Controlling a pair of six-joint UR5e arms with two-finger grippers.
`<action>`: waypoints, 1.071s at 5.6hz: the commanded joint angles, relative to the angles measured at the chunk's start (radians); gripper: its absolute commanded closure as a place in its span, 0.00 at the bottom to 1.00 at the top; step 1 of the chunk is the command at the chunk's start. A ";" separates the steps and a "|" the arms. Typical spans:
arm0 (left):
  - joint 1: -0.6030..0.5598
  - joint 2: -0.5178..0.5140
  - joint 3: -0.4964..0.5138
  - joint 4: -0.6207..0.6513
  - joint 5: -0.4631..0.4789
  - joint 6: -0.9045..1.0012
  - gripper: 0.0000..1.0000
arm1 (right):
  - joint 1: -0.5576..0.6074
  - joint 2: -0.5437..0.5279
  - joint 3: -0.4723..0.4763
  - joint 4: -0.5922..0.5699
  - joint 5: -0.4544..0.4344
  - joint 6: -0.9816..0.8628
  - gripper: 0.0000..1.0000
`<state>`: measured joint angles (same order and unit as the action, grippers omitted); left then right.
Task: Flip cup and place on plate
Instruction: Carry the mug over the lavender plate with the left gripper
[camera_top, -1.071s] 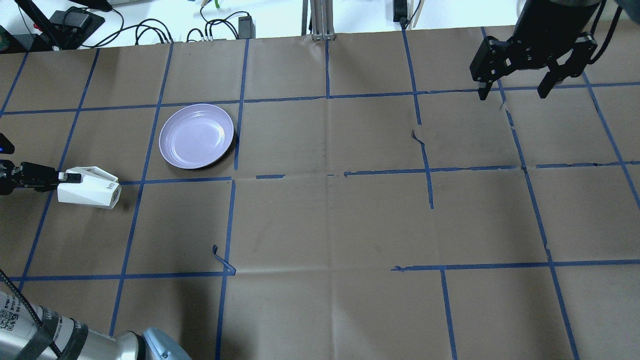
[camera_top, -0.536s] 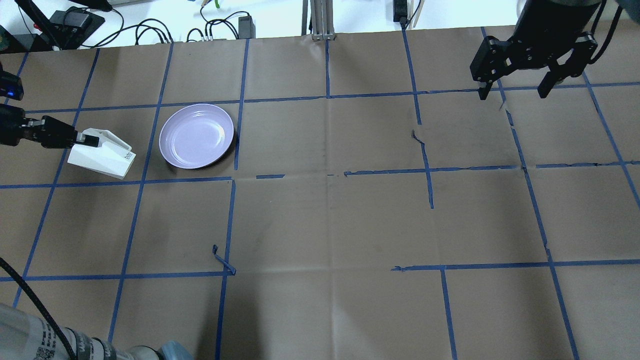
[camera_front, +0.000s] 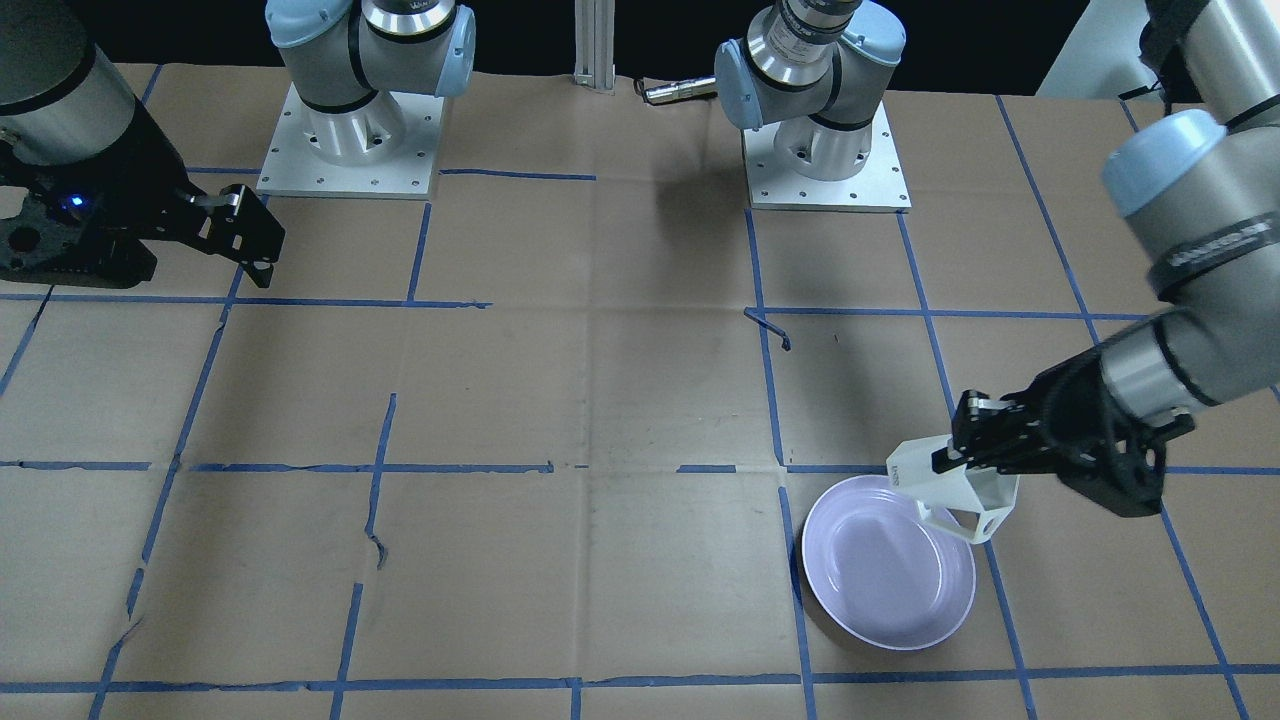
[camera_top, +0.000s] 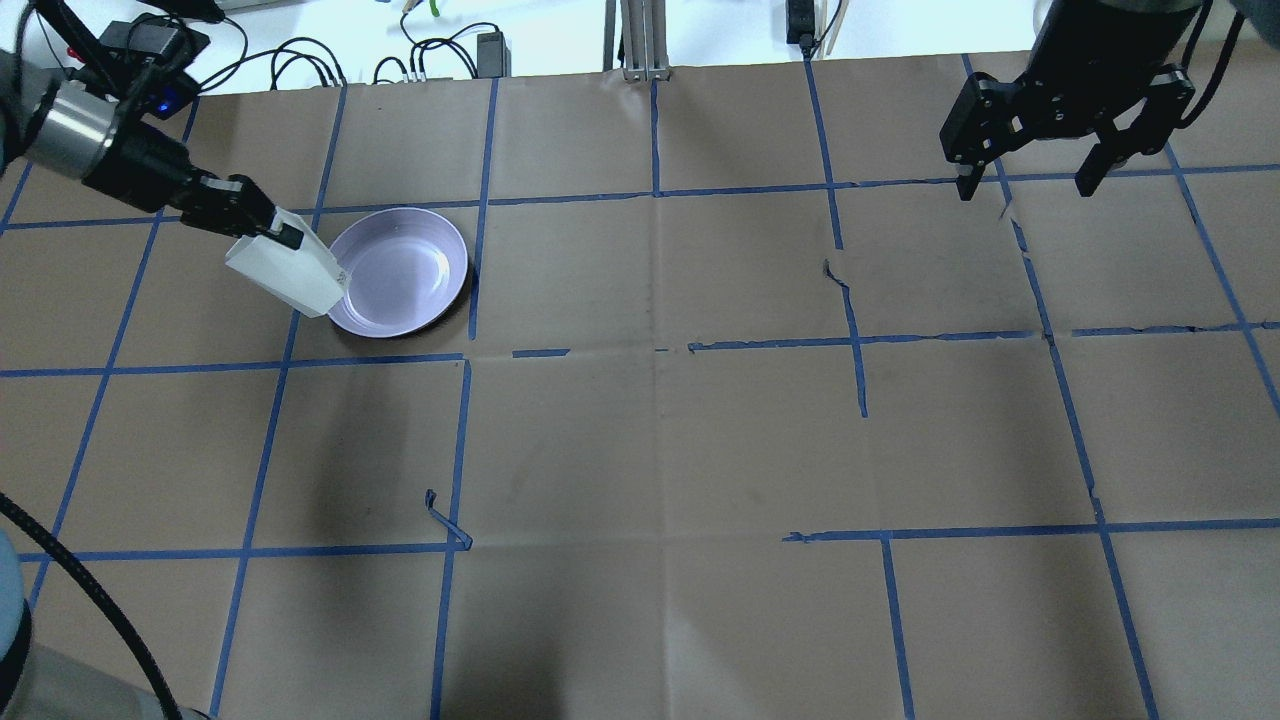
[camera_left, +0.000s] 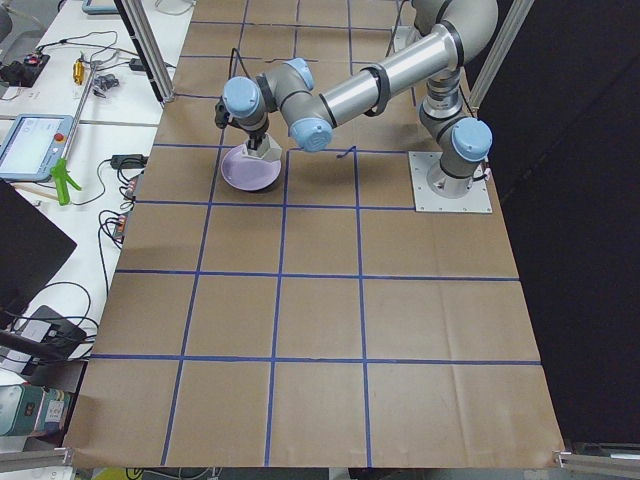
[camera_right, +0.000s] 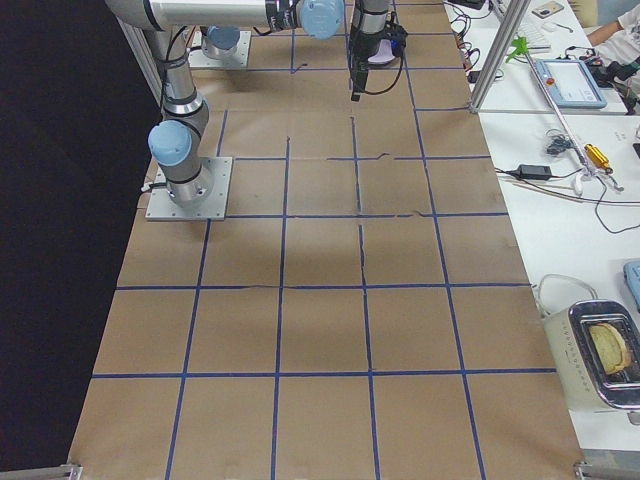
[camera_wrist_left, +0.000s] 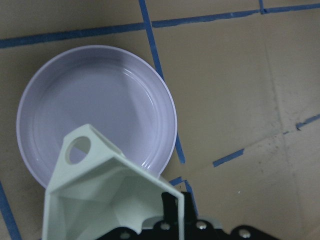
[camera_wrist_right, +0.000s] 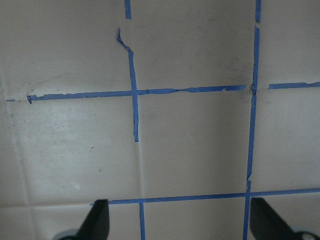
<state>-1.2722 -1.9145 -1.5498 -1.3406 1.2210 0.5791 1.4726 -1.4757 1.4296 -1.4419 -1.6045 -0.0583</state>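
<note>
White cup (camera_top: 285, 272) (tilted) pinched in left jaws over lavender plate (camera_top: 405, 270) rim, right jaws spread, blue-taped paper (camera_top: 650, 450) below

Cup and plate: cup carried over the plate's rim.
The white faceted cup (camera_top: 288, 272) is held in the air by the left gripper (camera_front: 950, 461), lying tilted on its side; its base with the small printed mark points toward the plate's middle, and its angular open-frame handle is on the side away from the robot. It overlaps the rim on the robot's left. The round, glossy, pale lavender plate (camera_top: 420, 300) lies flat, face up.
</note>
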 joint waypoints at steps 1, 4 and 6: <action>-0.178 -0.043 -0.051 0.289 0.307 -0.117 1.00 | 0.000 0.000 0.000 0.000 0.000 0.000 0.00; -0.233 -0.086 -0.130 0.462 0.358 -0.116 1.00 | 0.000 0.000 0.000 0.000 0.000 0.000 0.00; -0.205 -0.075 -0.180 0.483 0.348 -0.110 1.00 | 0.000 0.000 0.000 0.000 0.000 0.000 0.00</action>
<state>-1.4886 -1.9933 -1.7070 -0.8736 1.5728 0.4681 1.4726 -1.4757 1.4297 -1.4419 -1.6046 -0.0583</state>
